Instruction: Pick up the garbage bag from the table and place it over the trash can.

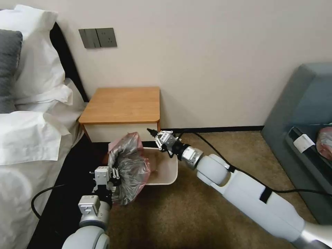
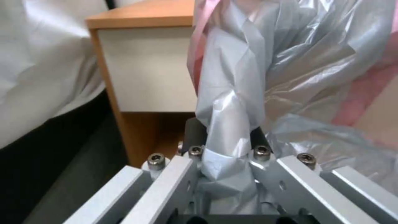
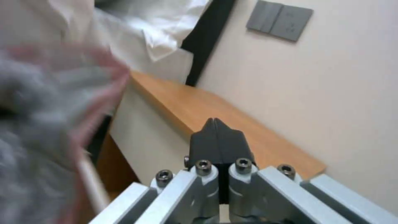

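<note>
The left gripper [image 1: 116,174] is clamped tight on a bunched fold of the garbage bag [image 1: 129,166], which balloons just ahead of it and drapes over the near-left corner of the trash can [image 1: 166,173]. The right gripper [image 1: 151,132], fingers pressed together on nothing, hovers past the can's far rim, just below the table [image 1: 121,103] front. To seat the bag well, I'd judge the right one needs a free edge to stretch the mouth across the rim while the left keeps tension.
</note>
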### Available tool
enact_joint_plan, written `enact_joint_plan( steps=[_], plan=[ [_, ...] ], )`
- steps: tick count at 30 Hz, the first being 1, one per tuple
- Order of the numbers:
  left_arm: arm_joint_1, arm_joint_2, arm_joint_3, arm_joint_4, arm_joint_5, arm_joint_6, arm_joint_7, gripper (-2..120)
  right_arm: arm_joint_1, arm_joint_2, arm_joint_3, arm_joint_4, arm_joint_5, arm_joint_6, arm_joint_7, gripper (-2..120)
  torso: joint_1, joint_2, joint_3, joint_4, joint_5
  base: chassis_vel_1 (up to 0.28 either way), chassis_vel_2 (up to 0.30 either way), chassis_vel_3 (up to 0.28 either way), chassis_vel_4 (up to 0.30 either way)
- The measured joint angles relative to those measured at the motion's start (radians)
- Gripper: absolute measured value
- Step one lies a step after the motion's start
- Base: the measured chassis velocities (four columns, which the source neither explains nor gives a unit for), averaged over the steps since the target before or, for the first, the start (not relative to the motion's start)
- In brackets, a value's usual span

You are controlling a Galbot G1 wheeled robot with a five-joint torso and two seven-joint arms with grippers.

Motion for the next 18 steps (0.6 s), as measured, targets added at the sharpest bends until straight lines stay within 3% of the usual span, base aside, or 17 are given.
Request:
enact_joint_plan(
  steps=[4,5,11,15,17,18],
  plan=[
    [-0.006,-0.003,-0.008,0.010,-0.004,0.000,-0.002,5,-0.087,-0.040,0.020,0.119,0.162,-0.082,0.041,10,0.000,0.000,0.000,-0.0001,0.0000,0.000,0.000,0.000,0.000],
    [-0.008,-0.005,-0.008,0.012,-0.004,0.000,-0.002,5,-0.127,-0.061,0.017,0.186,0.275,-0.141,0.080,17,0.000,0.000,0.000,-0.0004,0.0000,0.000,0.000,0.000,0.000],
    [-0.010,-0.013,-0.007,0.012,-0.004,0.000,-0.004,5,-0.148,-0.074,0.008,0.244,0.390,-0.211,0.118,35,0.000,0.000,0.000,0.0001,0.0000,0.000,0.000,0.000,0.000],
    [-0.009,-0.016,-0.012,0.008,-0.004,-0.004,-0.005,5,-0.137,-0.069,-0.014,0.284,0.546,-0.315,0.188,48,0.000,0.000,0.000,0.0000,-0.0002,0.000,0.000,0.000,0.000],
    [-0.008,-0.015,-0.015,0.004,-0.004,-0.009,-0.005,5,-0.123,-0.057,-0.029,0.296,0.629,-0.363,0.242,55,0.000,0.000,0.000,-0.0001,-0.0001,0.000,0.000,0.000,0.000],
    [-0.009,-0.015,-0.018,0.004,-0.003,-0.015,-0.005,5,-0.101,-0.030,-0.041,0.315,0.753,-0.431,0.345,64,0.000,0.000,0.000,-0.0001,0.0000,0.000,0.000,0.000,0.000]
  ],
)
